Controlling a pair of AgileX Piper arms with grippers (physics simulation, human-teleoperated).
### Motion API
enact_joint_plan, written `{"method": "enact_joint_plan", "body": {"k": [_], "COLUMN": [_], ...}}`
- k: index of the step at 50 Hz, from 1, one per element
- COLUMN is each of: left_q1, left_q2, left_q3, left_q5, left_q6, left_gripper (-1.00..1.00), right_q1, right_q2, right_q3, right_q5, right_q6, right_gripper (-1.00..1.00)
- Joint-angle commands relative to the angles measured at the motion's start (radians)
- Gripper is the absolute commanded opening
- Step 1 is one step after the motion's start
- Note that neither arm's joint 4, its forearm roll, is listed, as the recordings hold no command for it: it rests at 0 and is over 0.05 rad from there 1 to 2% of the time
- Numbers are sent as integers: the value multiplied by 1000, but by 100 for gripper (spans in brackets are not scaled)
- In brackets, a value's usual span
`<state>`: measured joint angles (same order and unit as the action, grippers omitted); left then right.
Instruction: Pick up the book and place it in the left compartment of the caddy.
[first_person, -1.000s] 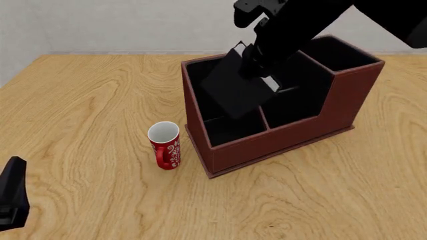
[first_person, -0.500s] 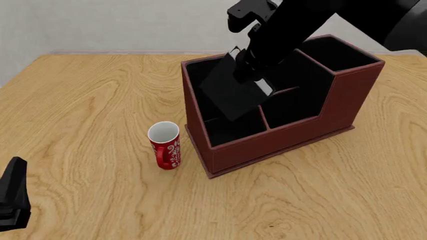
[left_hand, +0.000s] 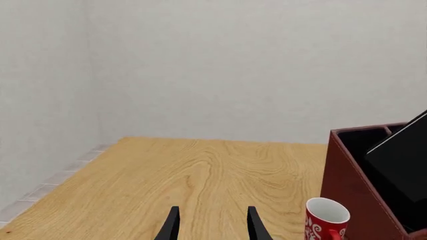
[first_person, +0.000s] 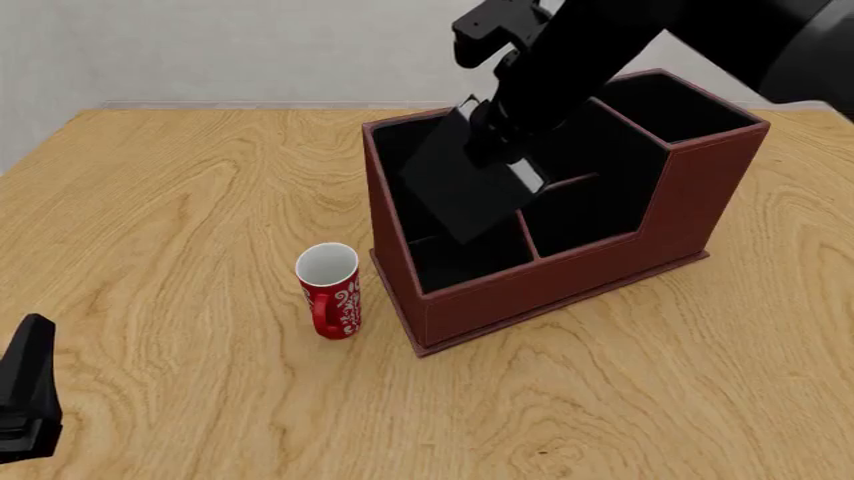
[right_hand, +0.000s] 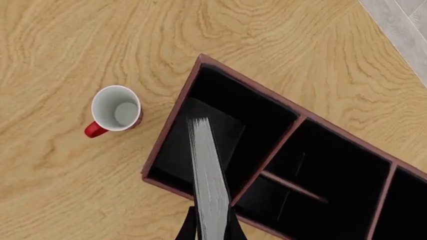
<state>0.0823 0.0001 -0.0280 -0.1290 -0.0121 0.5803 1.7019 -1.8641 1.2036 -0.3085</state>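
Book poised over caddy slot

Left claw (left_hand: 212, 227) idle at near tabletop (first_person: 174, 200) edge, fingers apart, empty. Red mug (first_person: 330, 290) just beside caddy (first_person: 561, 290). Right claw (right_hand: 212, 231) clamps book (first_person: 461, 185), tilted, above left compartment (right_hand: 200, 137). Risk: tilted corner could catch the divider or rim on lowering.
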Motion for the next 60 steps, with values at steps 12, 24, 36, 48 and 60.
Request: {"method": "enact_joint_plan", "body": {"k": [12, 24, 36, 48, 60], "left_q1": [15, 24, 32, 39, 42], "left_q2": [0, 0, 0, 0, 0], "left_q3": [21, 20, 18, 16, 19], "left_q5": [-11, -7, -4, -1, -5], "left_q6": [-21, -21, -19, -19, -17], "left_gripper": [100, 100, 100, 100, 100], "right_q1": [-13, -13, -4, 1, -13], "right_q2": [31, 80, 125, 156, 175], "right_q3": [-35, -67, -95, -110, -115], "right_q5": [16, 16, 16, 16, 16], "right_q6": [-24, -14, 0, 20, 34], "right_gripper": [-100, -100, -100, -100, -100]}}
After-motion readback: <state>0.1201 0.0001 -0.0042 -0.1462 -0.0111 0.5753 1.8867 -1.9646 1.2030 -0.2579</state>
